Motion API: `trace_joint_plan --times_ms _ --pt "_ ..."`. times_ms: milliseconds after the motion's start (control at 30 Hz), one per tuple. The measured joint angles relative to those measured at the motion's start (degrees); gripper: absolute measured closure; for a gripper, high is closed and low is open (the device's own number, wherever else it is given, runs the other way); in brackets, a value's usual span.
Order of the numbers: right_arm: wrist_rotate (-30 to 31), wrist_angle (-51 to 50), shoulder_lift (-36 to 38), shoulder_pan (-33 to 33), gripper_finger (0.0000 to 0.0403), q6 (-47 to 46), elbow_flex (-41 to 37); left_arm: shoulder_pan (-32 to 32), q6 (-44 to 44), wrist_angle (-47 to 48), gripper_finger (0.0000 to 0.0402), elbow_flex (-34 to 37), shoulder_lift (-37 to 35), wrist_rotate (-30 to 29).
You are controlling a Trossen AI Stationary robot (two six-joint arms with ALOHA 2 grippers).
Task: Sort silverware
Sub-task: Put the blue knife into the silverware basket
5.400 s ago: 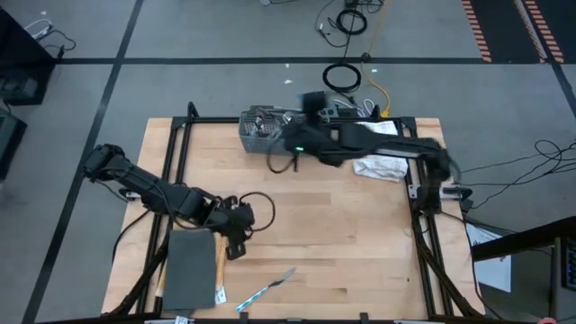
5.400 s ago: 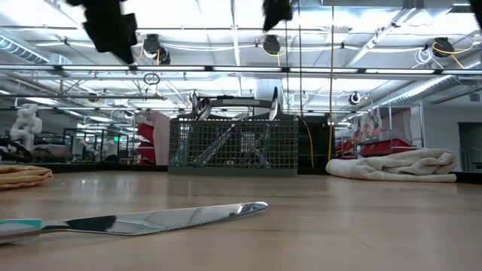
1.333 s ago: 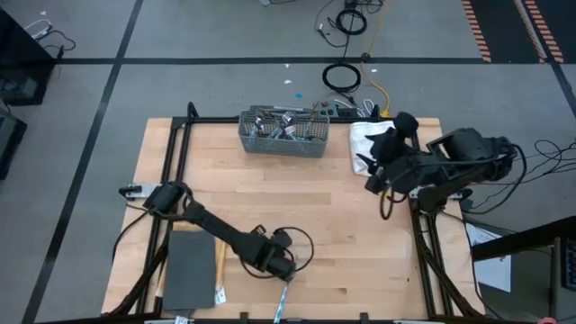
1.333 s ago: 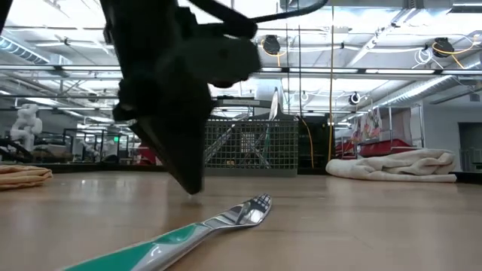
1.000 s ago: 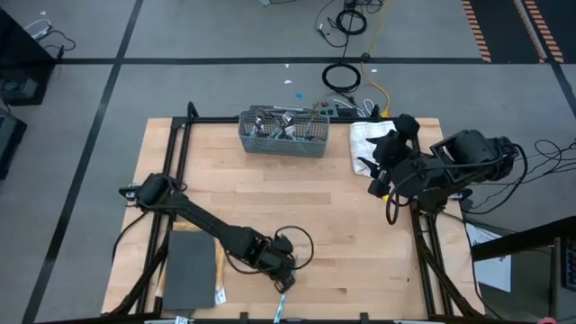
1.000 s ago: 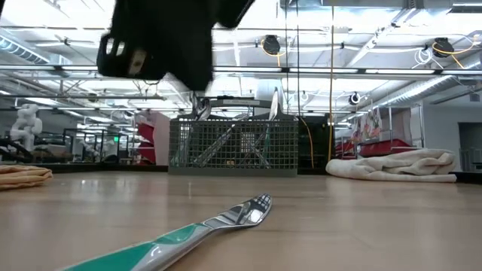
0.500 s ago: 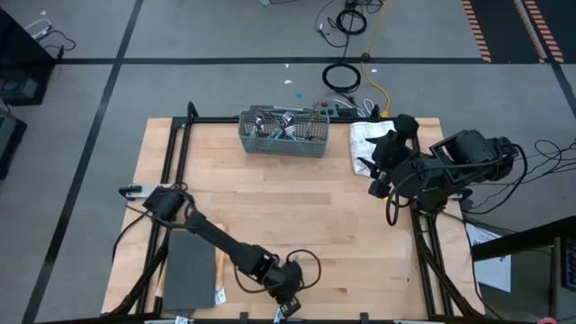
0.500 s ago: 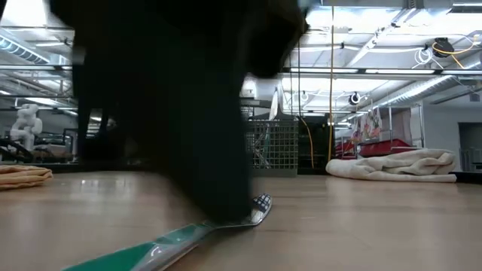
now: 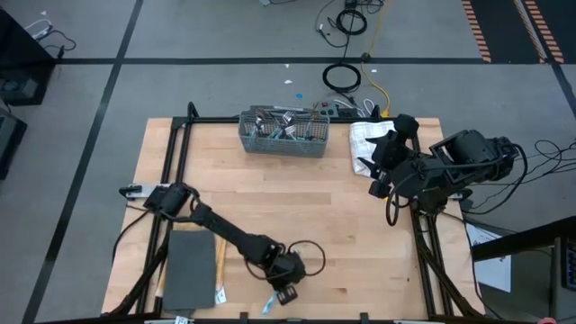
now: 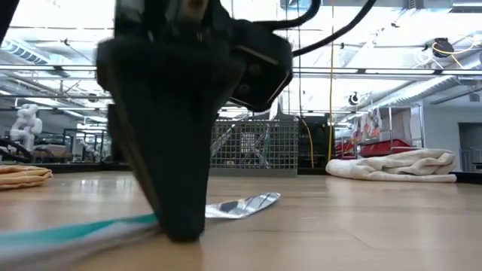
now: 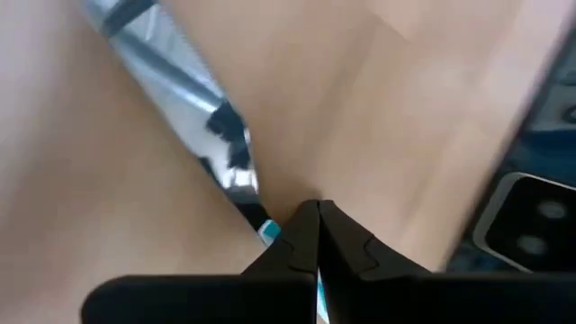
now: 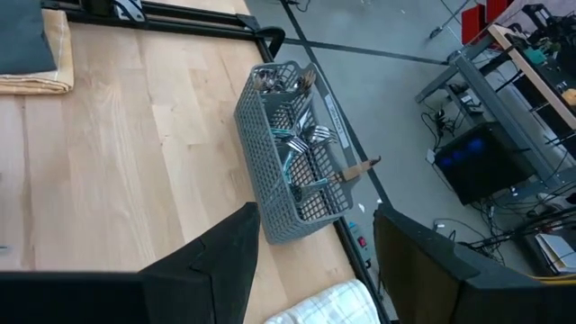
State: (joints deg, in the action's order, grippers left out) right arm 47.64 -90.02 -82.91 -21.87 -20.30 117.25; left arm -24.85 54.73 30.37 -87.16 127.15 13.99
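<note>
A knife (image 9: 270, 306) with a shiny blade (image 10: 248, 205) and a teal handle (image 10: 68, 229) is at the table's near edge, near the middle. My left gripper (image 9: 284, 295) stands over it, shut on it. A grey mesh basket (image 9: 283, 133) at the far edge holds several more pieces of silverware (image 12: 297, 135). My right gripper (image 12: 315, 234) waits open at the table's right side, above the white towel (image 9: 369, 139), with nothing between its fingers. My left gripper pinches the knife between its two fingertips at the handle's blade end (image 11: 268, 232), just behind the neck. The fingers (image 10: 181, 218) come from above, pointing down, and lie across the knife. The knife lies nearly level at the table top; whether it is clear of the wood, I cannot tell.
A dark grey pad (image 9: 189, 270) lies at the near left on a yellowish cloth (image 10: 22, 175). The towel (image 10: 395, 164) is bunched at the far right. Bare wood (image 9: 315, 207) spreads between the basket and the knife.
My left gripper has gone toward the table's near edge and down onto the knife, and has shut on it. The knife has turned about on the spot: its handle end has swung toward the table's left, while its blade has stayed close to where it was.
</note>
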Motion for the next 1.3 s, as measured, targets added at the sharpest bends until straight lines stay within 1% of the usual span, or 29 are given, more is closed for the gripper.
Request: trace_joint_plan --times_ms 133,300,500,633,700,800,933,1033,1067,1233,1300 --pt "0.0 0.0 0.0 0.0 0.02 0.0 0.0 1.8 -2.2 6.0 0.0401 0.1 -1.1 -2.8" --pt "0.0 0.0 0.0 0.0 0.02 0.0 0.0 4.2 -4.7 14.6 0.0401 0.2 -3.3 -8.4" --pt "0.0 0.0 0.0 0.0 0.02 0.0 0.0 6.4 -4.3 24.7 0.04 0.9 -7.1 -19.5" --pt "0.0 0.0 0.0 0.0 0.02 -0.5 0.0 6.1 -3.5 23.7 0.0384 0.7 -11.3 -19.6" --pt "-0.2 0.0 0.0 0.0 0.02 -0.5 0.0 5.6 -1.8 23.8 0.0372 0.6 -12.9 -19.9" --pt "-0.9 0.0 0.0 0.0 0.02 -0.5 0.0 5.5 -1.1 27.0 0.0356 0.6 -14.8 -21.4" --pt "-1.4 0.0 0.0 0.0 0.02 -0.5 0.0 6.6 -0.5 35.6 0.0324 0.5 -16.4 -25.2" --pt "-1.4 0.0 0.0 0.0 0.02 -0.5 0.0 9.4 5.5 41.3 0.0291 0.5 -16.4 -28.4" --pt "-1.5 0.0 0.0 0.0 0.02 -0.5 0.0 10.6 6.1 42.1 0.0278 0.5 -16.5 -29.1" --pt "-1.7 0.0 0.0 0.0 0.02 -0.6 0.0 15.7 5.2 41.7 0.021 0.5 -16.5 -29.0" --pt "-2.6 0.0 0.0 0.0 0.02 -0.6 0.0 17.9 6.3 41.8 0.0185 0.5 -16.5 -28.1"
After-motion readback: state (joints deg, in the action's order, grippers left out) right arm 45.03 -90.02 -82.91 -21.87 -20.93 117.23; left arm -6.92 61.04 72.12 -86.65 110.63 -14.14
